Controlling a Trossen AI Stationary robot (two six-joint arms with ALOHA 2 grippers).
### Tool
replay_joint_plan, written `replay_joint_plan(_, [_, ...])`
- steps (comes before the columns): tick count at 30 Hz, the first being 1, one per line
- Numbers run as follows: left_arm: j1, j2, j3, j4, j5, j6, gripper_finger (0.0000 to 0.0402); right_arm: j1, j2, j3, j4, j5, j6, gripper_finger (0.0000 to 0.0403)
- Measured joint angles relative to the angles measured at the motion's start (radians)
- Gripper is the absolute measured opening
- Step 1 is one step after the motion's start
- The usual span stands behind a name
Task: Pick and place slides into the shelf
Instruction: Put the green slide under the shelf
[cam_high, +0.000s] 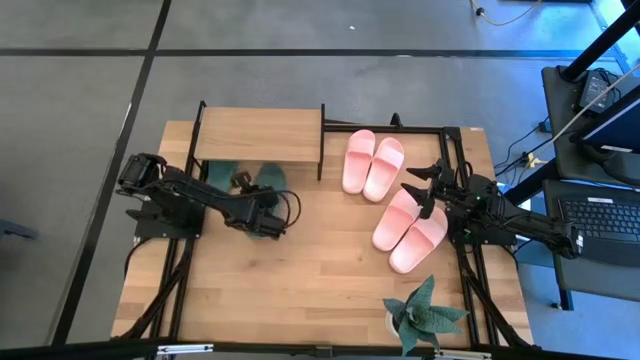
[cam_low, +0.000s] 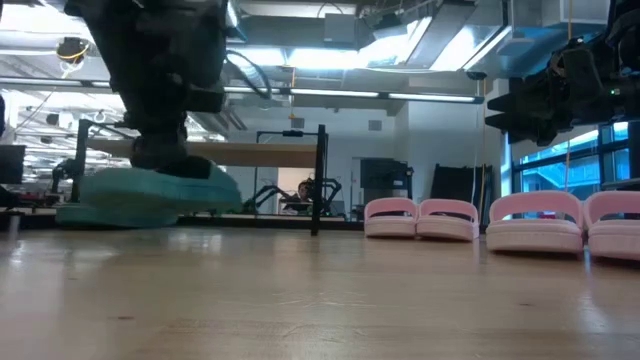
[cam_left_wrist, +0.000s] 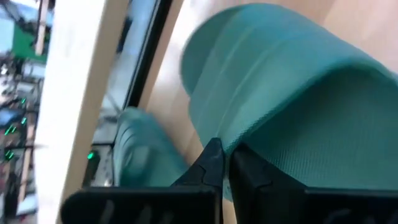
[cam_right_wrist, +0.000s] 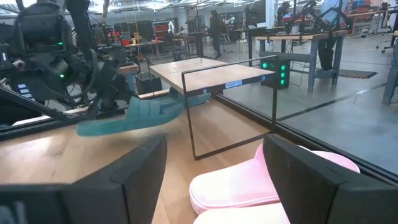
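A dark green soft one-strap slide (cam_high: 268, 180) is held pinched in the left gripper (cam_high: 268, 212) jaws beside the low wood-topped black-legged shelf (cam_high: 258, 134), seemingly for tucking underneath, while the right gripper (cam_high: 432, 190) jaws hang wide open, empty

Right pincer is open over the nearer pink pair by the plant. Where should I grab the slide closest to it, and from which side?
Take the pink slide by its strap, the raised arch across the foot. It lies flat, sole down, touching its mate along one side, so come from above with the right pincer, one finger under the strap's arch and one on top. The long sides look harder: the mate blocks one.
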Motion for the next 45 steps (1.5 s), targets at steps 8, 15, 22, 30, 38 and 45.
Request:
replay_joint_plan(8, [0.052,0.0,0.0,-0.087,0.03,-0.079,0.0002,0.0,0.0,0.0,0.0,0.0,0.0,0.0268])
replay_joint_plan(15, [0.104,0.037,-0.028,-0.152,0.061,-0.107,0.0002,0.0,0.0,0.0,0.0,0.0,0.003,0.0268])
replay_joint_plan(22, [0.107,0.05,-0.09,-0.103,0.063,-0.116,0.0007,0.0,0.002,0.0,-0.001,0.0,-0.001,0.0268])
replay_joint_plan(30, [0.107,0.05,-0.093,-0.094,0.064,-0.115,0.0045,0.0,0.003,0.0,0.0,0.0,-0.001,0.0268])
replay_joint_plan(38, [0.107,0.05,-0.093,-0.094,0.107,-0.11,0.0068,0.0,0.003,0.0,0.0,0.0,0.0,0.0268])
replay_joint_plan(45, [0.107,0.05,-0.093,-0.095,0.107,-0.11,0.0144,0.0,0.003,0.0,0.0,0.0,0.0,0.0268])
